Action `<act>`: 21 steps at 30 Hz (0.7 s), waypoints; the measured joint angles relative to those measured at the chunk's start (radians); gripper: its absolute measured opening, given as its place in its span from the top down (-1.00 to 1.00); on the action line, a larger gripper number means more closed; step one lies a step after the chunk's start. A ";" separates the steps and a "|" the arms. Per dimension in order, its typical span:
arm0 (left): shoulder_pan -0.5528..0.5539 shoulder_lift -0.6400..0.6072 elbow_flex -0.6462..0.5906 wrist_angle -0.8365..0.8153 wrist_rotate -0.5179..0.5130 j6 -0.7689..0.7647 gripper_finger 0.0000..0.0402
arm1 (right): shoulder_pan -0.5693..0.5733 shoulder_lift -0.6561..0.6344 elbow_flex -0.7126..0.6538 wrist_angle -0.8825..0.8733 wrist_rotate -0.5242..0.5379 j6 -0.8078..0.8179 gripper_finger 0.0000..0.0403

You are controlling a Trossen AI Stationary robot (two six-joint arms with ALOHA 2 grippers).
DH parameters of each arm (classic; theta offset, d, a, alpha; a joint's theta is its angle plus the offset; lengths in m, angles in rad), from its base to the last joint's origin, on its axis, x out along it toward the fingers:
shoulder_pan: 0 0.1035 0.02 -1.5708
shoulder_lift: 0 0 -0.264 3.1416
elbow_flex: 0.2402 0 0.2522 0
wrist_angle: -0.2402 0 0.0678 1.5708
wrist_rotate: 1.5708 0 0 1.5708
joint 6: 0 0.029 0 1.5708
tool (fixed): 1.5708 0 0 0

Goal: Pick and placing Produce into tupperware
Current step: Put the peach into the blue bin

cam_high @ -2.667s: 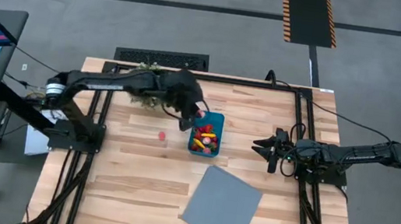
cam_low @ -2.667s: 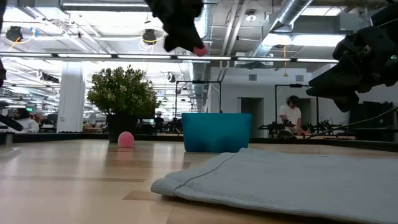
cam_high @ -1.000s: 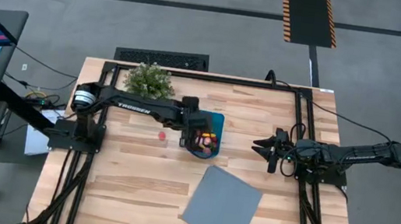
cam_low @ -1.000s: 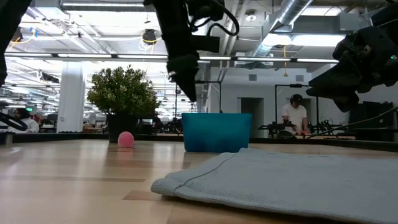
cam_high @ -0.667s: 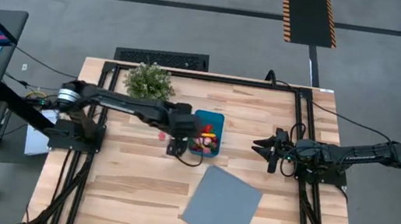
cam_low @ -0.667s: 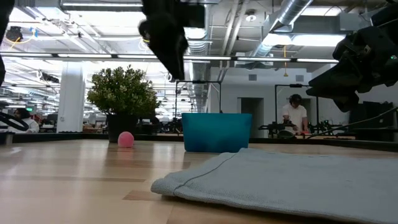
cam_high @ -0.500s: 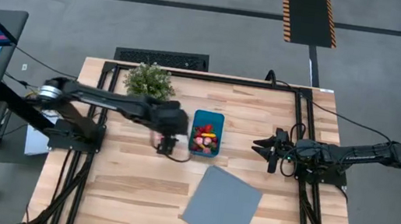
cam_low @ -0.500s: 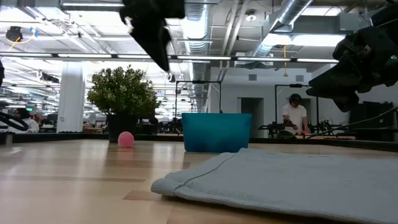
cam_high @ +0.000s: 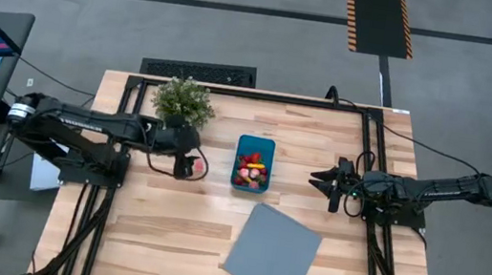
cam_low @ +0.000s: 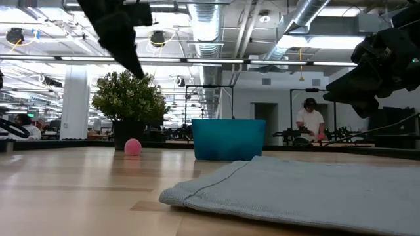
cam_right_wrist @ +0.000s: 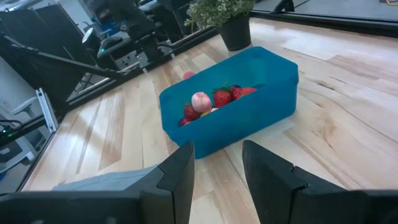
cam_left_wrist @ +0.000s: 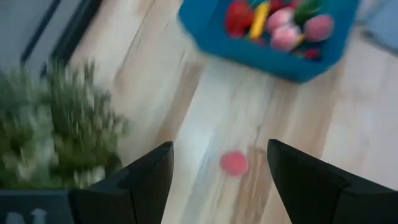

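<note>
Jaws of left gripper [cam_left_wrist: 217, 186] spread wide, empty, hovering above surface [cam_high: 145, 239] on tub's plant side, pink piece showing in gap between them. Step judged: reach for last loose piece. Next move calls for descent straight onto pink ball [cam_left_wrist: 234, 163], jaws straddling it, closing gently; round shape may roll. Ball lies on bare wood between tub [cam_high: 253, 164] and potted plant [cam_high: 182, 99], near tub. Tub holds mixed produce [cam_right_wrist: 211, 101]: red strawberries, pink rounds, yellow-orange piece. Right gripper [cam_high: 330, 184] parked apart on tub's far side, jaws parted, empty.
</note>
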 joint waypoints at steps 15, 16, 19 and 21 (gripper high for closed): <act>0.042 -0.002 -0.266 0.238 0.144 -0.012 -0.24 | 0.000 0.000 0.000 0.000 0.000 0.000 0.21; 0.049 -0.002 -0.272 0.260 0.161 -0.012 -0.24 | 0.000 0.000 0.000 0.000 0.000 0.000 0.21; 0.058 -0.002 -0.293 0.310 0.176 0.005 -0.24 | 0.000 0.000 0.000 0.000 0.000 0.000 0.21; 0.066 -0.002 -0.314 0.350 0.159 0.013 -0.24 | 0.000 0.000 0.000 0.000 0.000 0.000 0.21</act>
